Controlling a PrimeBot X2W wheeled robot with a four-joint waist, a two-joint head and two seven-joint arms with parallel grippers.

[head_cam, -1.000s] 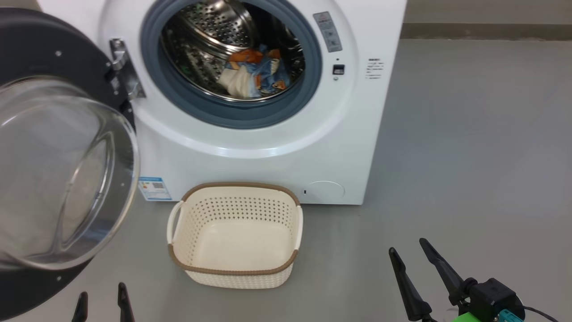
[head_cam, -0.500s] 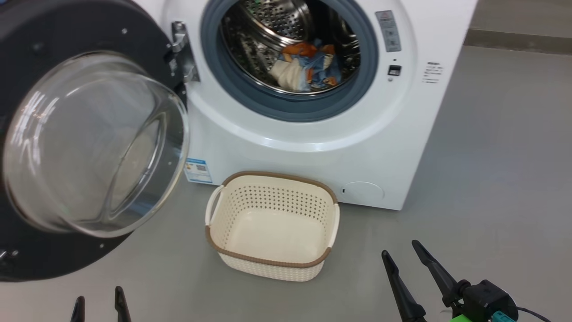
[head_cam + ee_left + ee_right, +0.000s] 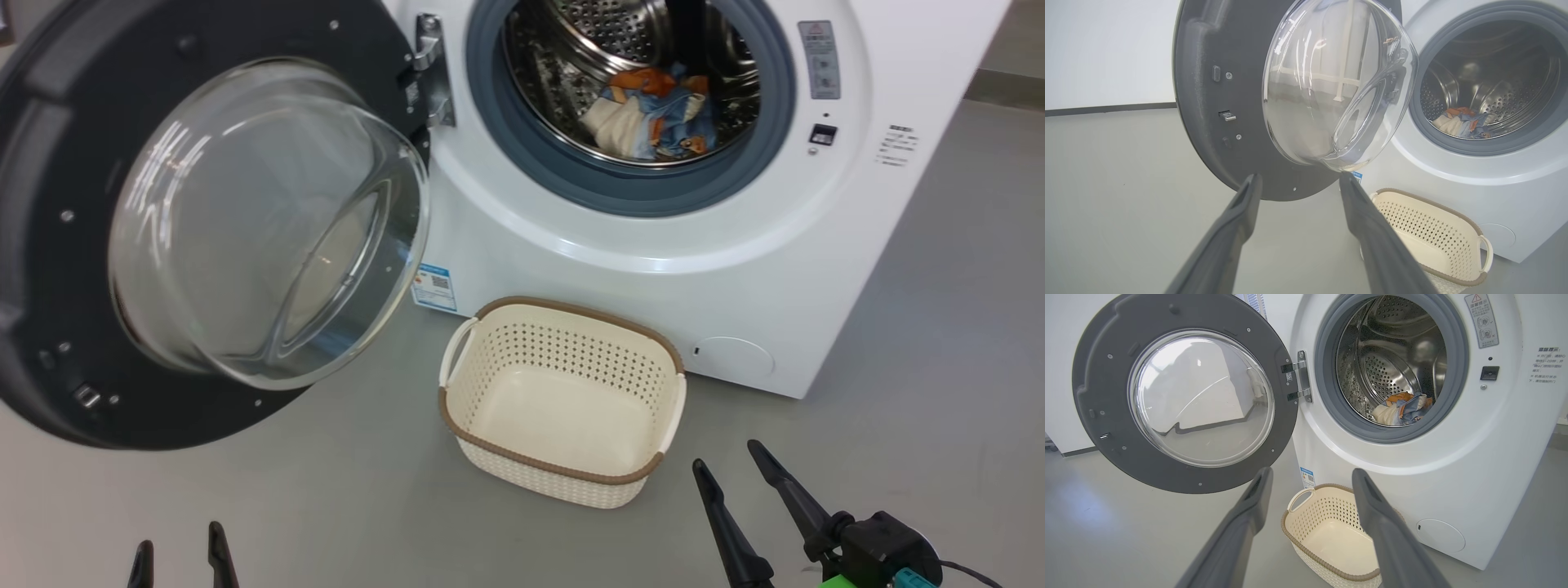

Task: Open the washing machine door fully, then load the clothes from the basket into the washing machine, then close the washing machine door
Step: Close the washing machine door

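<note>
The round, black-rimmed, glass-bowled washing machine door [image 3: 269,220] is hanging wide open at left. Below it, the left gripper [image 3: 180,541] is hovering spread and empty, and is probably best reaching behind the door's free edge to swing it rightward. The cream perforated plastic basket [image 3: 531,482] is sitting empty. The blue-and-orange printed clothes [image 3: 653,114] are lying inside the white box-shaped washing machine [image 3: 653,269]. At right, the right gripper [image 3: 725,456] is hovering spread and empty.

The floor [image 3: 939,286] is smooth matte grey and runs back to a plain white wall [image 3: 1106,49]. A narrow dark skirting strip [image 3: 1106,109] lines the wall's foot (a duller band of the same kind crosses the head view's upper right corner). Light is soft and even, with a pale sheen low on the left of the right wrist view.
</note>
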